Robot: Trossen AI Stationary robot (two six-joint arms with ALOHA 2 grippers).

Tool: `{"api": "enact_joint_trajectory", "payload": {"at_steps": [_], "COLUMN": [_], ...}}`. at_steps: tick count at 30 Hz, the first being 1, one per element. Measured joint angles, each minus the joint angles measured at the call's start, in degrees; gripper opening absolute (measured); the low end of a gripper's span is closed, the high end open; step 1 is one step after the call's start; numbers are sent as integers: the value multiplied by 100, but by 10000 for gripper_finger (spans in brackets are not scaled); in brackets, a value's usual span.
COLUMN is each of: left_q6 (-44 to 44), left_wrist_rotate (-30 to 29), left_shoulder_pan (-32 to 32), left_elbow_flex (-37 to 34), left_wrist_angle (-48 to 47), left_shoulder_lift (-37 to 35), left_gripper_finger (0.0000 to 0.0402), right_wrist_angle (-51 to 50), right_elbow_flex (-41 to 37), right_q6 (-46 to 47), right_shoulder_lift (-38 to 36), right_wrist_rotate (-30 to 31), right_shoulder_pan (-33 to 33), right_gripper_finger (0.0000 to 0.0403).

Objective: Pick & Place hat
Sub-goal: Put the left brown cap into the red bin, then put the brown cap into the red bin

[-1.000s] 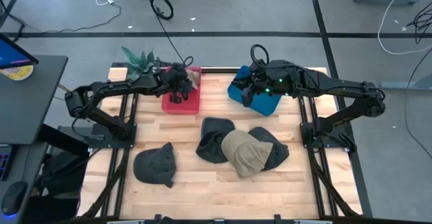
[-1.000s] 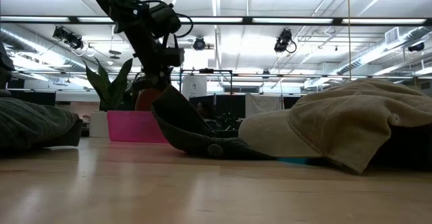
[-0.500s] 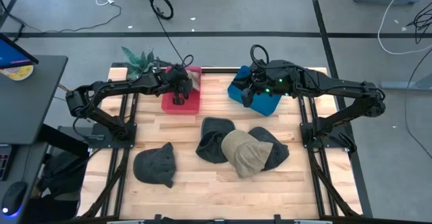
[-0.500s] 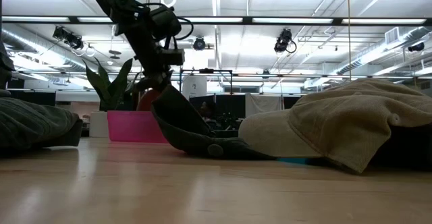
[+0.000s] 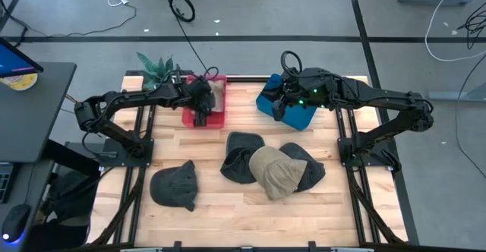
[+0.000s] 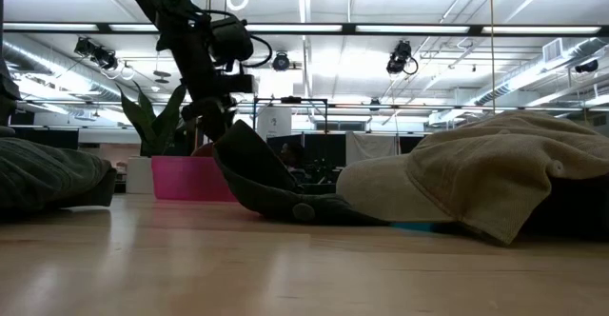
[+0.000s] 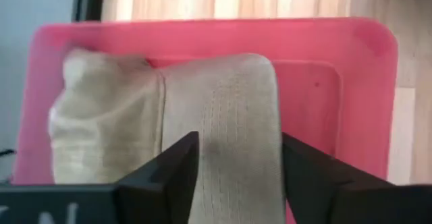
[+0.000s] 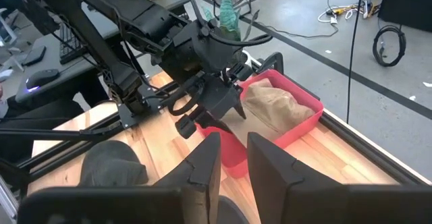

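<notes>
Looking from the near edge of the table (image 5: pixel 228 214), I count four loose hats: one dark hat (image 5: pixel 173 185) at lower left, and a pile right of centre with a tan cap (image 5: pixel 273 172) lying over two dark hats (image 5: pixel 243 155). A fifth, a tan hat (image 7: pixel 175 136), lies in the pink bin (image 5: pixel 205 115) at upper centre. My left gripper (image 5: pixel 200 117) hangs over that bin, fingers spread wide and straddling the tan hat, holding nothing. I judge this the drop just finishing; I would lift straight up so the fingers do not snag the cloth and drag it out. My right gripper (image 5: pixel 279 109) waits over the blue bin (image 5: pixel 295 115) at upper right, fingers parted and empty. That makes five hats, two bins, two arms.
</notes>
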Motion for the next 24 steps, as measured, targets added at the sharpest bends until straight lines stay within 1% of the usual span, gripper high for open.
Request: {"api": "enact_joint_trajectory", "payload": {"at_steps": [4,6,9,11,13,15,18,21,24], "left_q6": [-259,-366,-452,-498,-618,-749,-946,-1279,-1946], "left_wrist_rotate": [599,681,632,419,257,224,336,609,1046], "left_shoulder_pan": [45,63,66,65,65,64,27,-14,-47], "left_elbow_flex": [0,0,0,57,230,467,883,1330,1729], "left_wrist_angle": [-223,-266,-274,-407,-669,-956,-1340,-1688,-1903], "left_shoulder_lift": [0,0,0,0,0,-1,-2,-46,-48], "left_gripper_finger": [222,227,229,228,227,227,227,225,222], "right_wrist_angle": [-2,-4,-30,-85,-204,-390,-827,-1526,-2274], "right_elbow_flex": [0,0,0,0,0,0,0,0,0], "right_q6": [-21,-23,-62,-63,-8,100,478,1101,1839], "right_shoulder_lift": [0,0,0,0,0,-2,-4,-4,-4], "right_wrist_rotate": [0,0,-2,-4,-27,-130,-216,-418,-1079], "right_shoulder_pan": [1,-1,1,-1,0,-1,0,9,116], "right_gripper_finger": [77,77,77,77,77,77,77,77,84]}}
